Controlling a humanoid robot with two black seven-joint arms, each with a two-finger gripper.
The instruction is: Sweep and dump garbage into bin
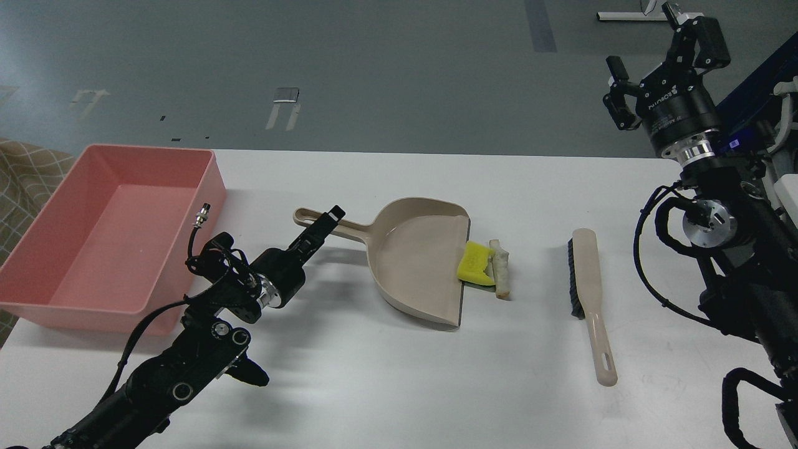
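The yellow sponge piece [474, 262] and the whitish bread-like wedge [500, 269] lie side by side on the white table, at the open lip of the beige dustpan [418, 262]. The sponge rests partly on the lip. The pink bin [187, 181] stands at the table's far left and looks empty. My left gripper [329, 221] hovers at the dustpan's handle [355, 231], near the handle's end. Its fingers show as one dark shape, so I cannot tell them apart. My right gripper [648, 40] is raised high at the far right, open and empty.
A beige hand brush [589, 293] with dark bristles lies to the right of the scraps, its handle pointing to the table's front edge. My right arm's body [735, 249] stands along the table's right side. Grey floor lies beyond the far edge.
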